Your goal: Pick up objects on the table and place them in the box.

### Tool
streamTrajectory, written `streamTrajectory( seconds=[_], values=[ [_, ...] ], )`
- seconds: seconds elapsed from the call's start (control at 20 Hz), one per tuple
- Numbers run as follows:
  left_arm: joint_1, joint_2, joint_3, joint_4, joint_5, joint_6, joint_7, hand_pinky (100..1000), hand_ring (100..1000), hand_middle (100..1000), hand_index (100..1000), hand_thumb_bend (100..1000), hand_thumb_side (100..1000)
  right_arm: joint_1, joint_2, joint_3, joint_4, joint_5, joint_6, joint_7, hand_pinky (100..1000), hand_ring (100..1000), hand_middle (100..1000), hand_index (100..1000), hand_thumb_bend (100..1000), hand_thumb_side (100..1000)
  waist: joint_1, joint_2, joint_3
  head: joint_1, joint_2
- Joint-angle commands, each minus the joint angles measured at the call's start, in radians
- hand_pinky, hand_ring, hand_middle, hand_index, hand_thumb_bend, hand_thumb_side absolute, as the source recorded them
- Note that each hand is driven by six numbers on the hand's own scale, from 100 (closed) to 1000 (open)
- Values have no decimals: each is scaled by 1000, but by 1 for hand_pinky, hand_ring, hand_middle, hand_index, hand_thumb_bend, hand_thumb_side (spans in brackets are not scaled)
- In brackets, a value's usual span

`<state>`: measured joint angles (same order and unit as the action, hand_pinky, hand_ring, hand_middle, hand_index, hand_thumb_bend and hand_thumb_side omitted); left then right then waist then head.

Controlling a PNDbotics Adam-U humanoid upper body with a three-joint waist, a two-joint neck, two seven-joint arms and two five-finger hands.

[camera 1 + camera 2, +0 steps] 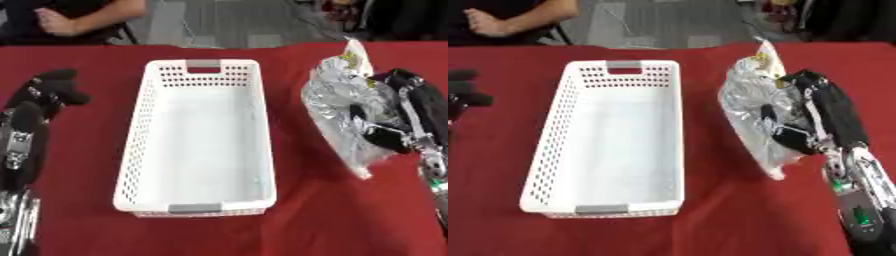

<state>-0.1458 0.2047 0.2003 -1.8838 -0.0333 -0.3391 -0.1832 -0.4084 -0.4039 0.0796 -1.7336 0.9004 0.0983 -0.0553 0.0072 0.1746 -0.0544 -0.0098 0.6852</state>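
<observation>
Worktop (79, 210): red cloth, grey floor beyond the far edge.
Progress: nothing boxed yet; your one visible object awaits placing.
Box (140, 130): white perforated basket, centre, empty.
Bag (337, 107): silver, right of the box.
Right hand (794, 131): fingers curled round the bag.
Left hand (48, 90): far left, fingers open, holding nothing.

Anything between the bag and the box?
Nothing visible. The bag, held by the right robot hand, sits right of the box, with only bare red cloth between. The box is open-topped and looks empty.
</observation>
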Motion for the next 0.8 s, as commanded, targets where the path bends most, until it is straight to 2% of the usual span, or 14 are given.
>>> streamTrajectory(
  seconds=[0.05, 0.25, 0.45, 0.8],
  values=[
    [-5, 12, 5, -11, -6, -1, -1, 692, 607, 805, 749, 1000, 930, -44, -33, -16, -82, -33, 3, -57, 100, 100, 100, 185, 100, 100, 0, -15, -3, -4, -11],
    [-2, 13, 5, -8, -6, 0, -1, 692, 608, 805, 749, 1000, 932, -104, -64, -20, -169, -103, 13, -106, 100, 100, 100, 186, 100, 100, -1, -19, -4, -3, -11],
    [-1, 15, 3, -7, -6, -1, -3, 692, 608, 805, 749, 1000, 932, -175, -91, 2, -209, -140, 5, -101, 100, 100, 100, 188, 100, 100, -3, -22, 0, -2, -11],
    [0, 17, -2, -5, -6, 0, -8, 693, 608, 806, 749, 1000, 939, -317, -124, 93, -177, -170, -78, -24, 100, 100, 100, 190, 100, 129, -9, -25, 11, -6, -13]
  ],
)
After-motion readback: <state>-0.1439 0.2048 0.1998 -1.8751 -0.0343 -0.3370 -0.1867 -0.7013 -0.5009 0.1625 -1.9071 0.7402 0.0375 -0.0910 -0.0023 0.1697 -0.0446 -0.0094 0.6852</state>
